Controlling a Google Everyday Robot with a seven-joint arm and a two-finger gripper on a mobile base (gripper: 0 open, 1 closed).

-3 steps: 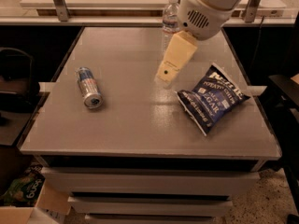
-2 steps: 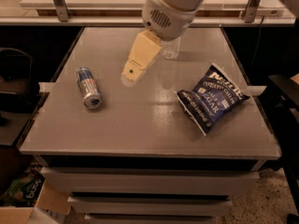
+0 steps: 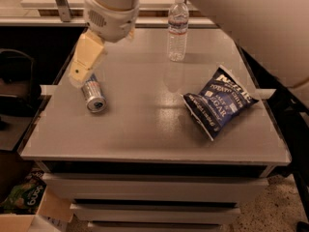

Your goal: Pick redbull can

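The redbull can (image 3: pixel 93 94) lies on its side on the grey table (image 3: pixel 145 129), near the left edge, silver end facing the front. My gripper (image 3: pixel 79 76) hangs over the can's far end, its cream fingers (image 3: pixel 87 57) pointing down and covering part of the can. The arm's white wrist (image 3: pixel 111 13) is above it at the top of the view.
A clear plastic water bottle (image 3: pixel 177 28) stands upright at the back of the table. A dark blue chip bag (image 3: pixel 219 103) lies at the right. A cardboard box (image 3: pixel 29 207) sits on the floor at lower left. Drawers sit below the table top.
The arm has swung left across the table, from beside the water bottle to over the can. The can, bottle and bag have not moved.
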